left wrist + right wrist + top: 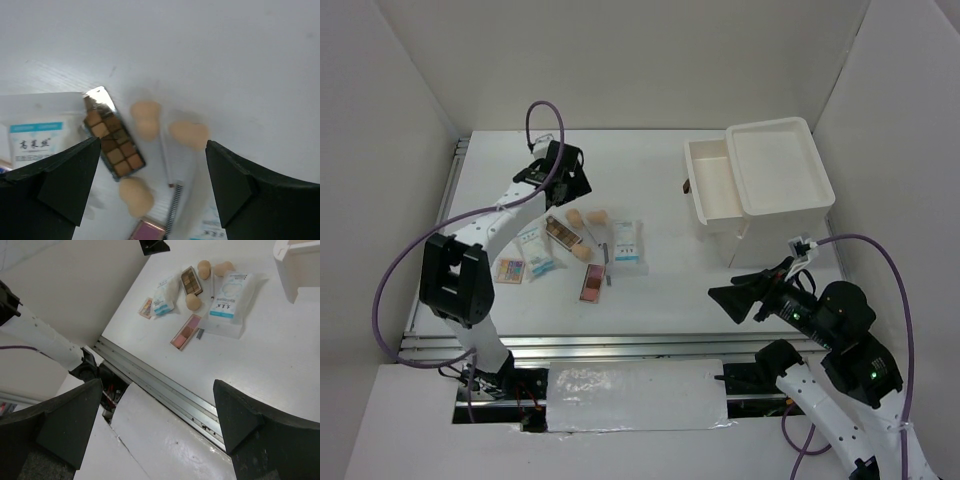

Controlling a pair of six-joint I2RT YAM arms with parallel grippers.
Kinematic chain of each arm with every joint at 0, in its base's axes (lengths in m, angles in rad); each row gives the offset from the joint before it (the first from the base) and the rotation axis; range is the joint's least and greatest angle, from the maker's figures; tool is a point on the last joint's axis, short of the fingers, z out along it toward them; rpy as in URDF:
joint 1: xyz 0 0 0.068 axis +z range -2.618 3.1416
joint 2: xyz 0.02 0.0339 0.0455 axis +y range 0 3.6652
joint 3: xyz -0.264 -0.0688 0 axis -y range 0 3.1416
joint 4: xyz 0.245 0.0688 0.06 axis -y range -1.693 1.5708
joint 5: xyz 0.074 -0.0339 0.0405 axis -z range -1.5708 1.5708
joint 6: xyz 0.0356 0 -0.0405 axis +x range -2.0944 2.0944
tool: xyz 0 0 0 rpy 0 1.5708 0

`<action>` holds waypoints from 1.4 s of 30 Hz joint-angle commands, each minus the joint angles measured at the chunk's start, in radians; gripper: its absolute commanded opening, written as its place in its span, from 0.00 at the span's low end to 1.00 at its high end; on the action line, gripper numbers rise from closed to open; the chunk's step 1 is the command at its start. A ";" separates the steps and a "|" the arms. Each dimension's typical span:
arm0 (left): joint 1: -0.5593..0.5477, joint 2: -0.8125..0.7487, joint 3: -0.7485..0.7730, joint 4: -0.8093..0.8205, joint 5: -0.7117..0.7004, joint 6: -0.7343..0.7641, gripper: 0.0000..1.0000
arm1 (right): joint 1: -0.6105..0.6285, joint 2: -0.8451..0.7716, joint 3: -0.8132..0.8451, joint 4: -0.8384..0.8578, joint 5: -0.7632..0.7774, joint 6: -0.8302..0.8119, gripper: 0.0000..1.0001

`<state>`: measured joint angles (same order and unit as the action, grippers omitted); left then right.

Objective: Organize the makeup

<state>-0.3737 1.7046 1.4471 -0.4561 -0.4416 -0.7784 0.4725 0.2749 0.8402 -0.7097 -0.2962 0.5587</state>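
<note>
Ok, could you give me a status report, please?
Left gripper open over sponges and eyeshadow palette. Right gripper open, empty. Makeup loose on table, drawer open. Nothing blocking.

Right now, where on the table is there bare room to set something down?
Bare tabletop lies between the white-and-light-blue packet and the big white drawer box, and between the pink rectangular palette and the near metal rail. Crowded around the beige egg-shaped sponges and brown palette, near the left gripper.

Matt foam sponges, glossy plastic packets.
</note>
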 commanded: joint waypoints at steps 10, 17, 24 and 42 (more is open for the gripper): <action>0.061 0.292 0.188 -0.142 0.015 0.087 0.93 | -0.003 -0.017 -0.035 0.013 0.011 -0.011 1.00; 0.081 0.352 0.199 -0.132 0.026 0.057 0.87 | -0.005 -0.028 -0.039 0.006 0.026 -0.014 1.00; 0.084 0.397 0.184 -0.102 0.066 0.051 0.88 | -0.005 -0.026 -0.050 0.019 0.025 -0.008 1.00; 0.094 0.386 0.180 -0.084 0.115 0.062 0.00 | -0.003 -0.045 -0.043 -0.007 0.060 -0.003 1.00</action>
<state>-0.2859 2.0991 1.6211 -0.5491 -0.3389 -0.7116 0.4725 0.2451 0.7906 -0.7200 -0.2504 0.5598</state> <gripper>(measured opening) 0.071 0.997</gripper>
